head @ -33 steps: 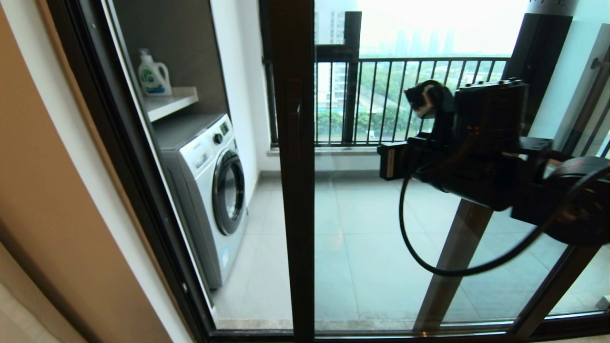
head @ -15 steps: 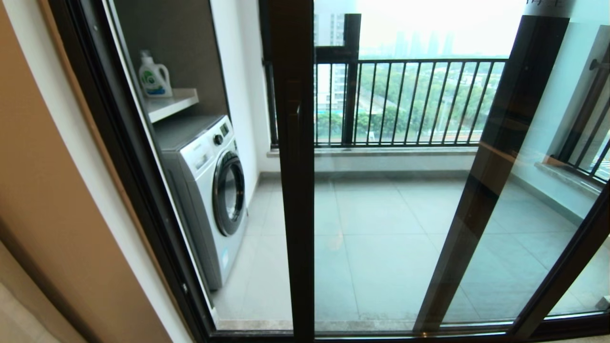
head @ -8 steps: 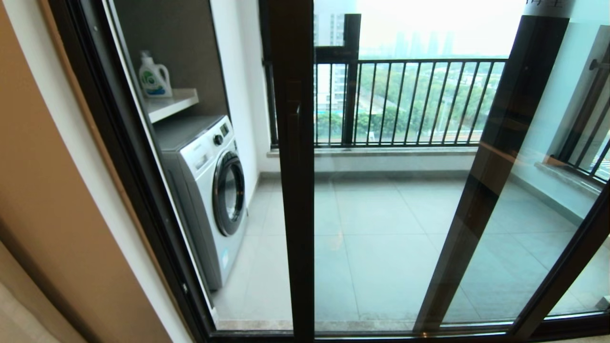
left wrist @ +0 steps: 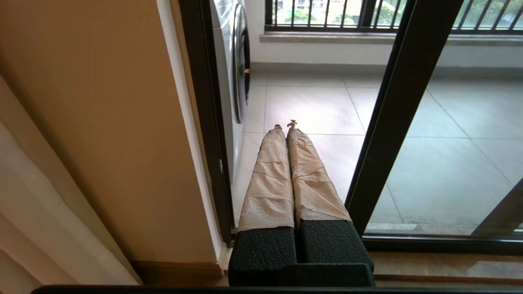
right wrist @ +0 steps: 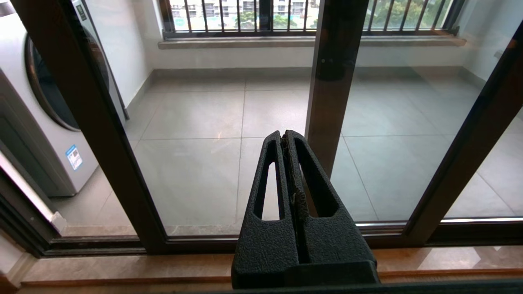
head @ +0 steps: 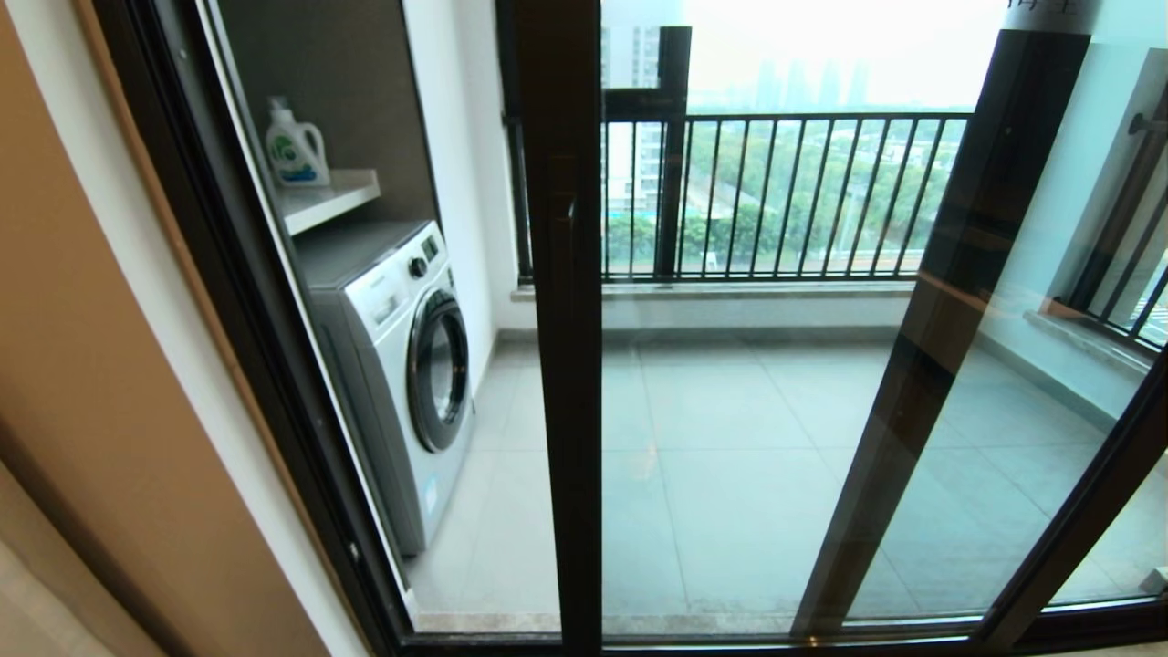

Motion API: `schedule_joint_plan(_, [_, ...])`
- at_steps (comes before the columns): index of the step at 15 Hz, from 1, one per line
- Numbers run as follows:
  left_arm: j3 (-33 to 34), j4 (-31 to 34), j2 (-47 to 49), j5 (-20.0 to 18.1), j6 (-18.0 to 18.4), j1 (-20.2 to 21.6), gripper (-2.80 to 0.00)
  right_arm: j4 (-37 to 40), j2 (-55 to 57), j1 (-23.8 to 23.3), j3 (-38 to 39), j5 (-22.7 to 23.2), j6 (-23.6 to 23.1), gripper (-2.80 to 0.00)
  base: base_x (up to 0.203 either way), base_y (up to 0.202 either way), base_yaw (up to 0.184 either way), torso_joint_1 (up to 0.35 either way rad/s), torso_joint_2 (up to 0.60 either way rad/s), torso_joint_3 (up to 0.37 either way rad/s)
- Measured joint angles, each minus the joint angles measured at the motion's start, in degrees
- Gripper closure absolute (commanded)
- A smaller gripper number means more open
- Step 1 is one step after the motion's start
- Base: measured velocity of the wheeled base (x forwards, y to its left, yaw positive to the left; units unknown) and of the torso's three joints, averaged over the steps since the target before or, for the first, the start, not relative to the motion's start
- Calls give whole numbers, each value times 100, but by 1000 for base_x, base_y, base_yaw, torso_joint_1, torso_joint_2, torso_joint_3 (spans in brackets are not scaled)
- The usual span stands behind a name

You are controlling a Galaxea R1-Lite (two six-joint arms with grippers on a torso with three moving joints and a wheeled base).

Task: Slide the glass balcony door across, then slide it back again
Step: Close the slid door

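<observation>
The glass balcony door stands with its dark stile near the middle of the head view, and its glass reaches to the right. A dark bar handle sits on that stile. Left of the stile is an open gap up to the dark jamb. Neither arm shows in the head view. My left gripper, its fingers wrapped in tan tape, is shut and empty, held low before the gap, left of the stile. My right gripper is shut and empty, low before the glass, right of the stile.
On the balcony a white washing machine stands at the left under a shelf with a detergent bottle. A handle-less dark-framed panel shows behind the glass, and a black railing beyond. A tan wall and a curtain flank the left.
My right arm, raised before the glass 2.2 s ago, has dropped out of the head view. The door stile has stayed in place, and nothing has moved in the last second.
</observation>
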Motion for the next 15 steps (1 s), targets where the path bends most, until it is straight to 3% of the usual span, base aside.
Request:
schedule_joint_plan(9, [0, 0, 0, -1, 0, 0, 0, -25, 0, 10, 22, -21, 92, 0, 0, 0, 0, 0, 0, 0])
schedule_joint_plan(13, [0, 8, 2, -3, 180, 0, 0, -25, 0, 10, 22, -21, 92, 0, 0, 0, 0, 0, 0, 0])
schedule_joint_plan(15, [-171, -93, 14, -188, 187, 5, 0, -25, 0, 10, 22, -22, 92, 0, 0, 0, 0, 0, 0, 0])
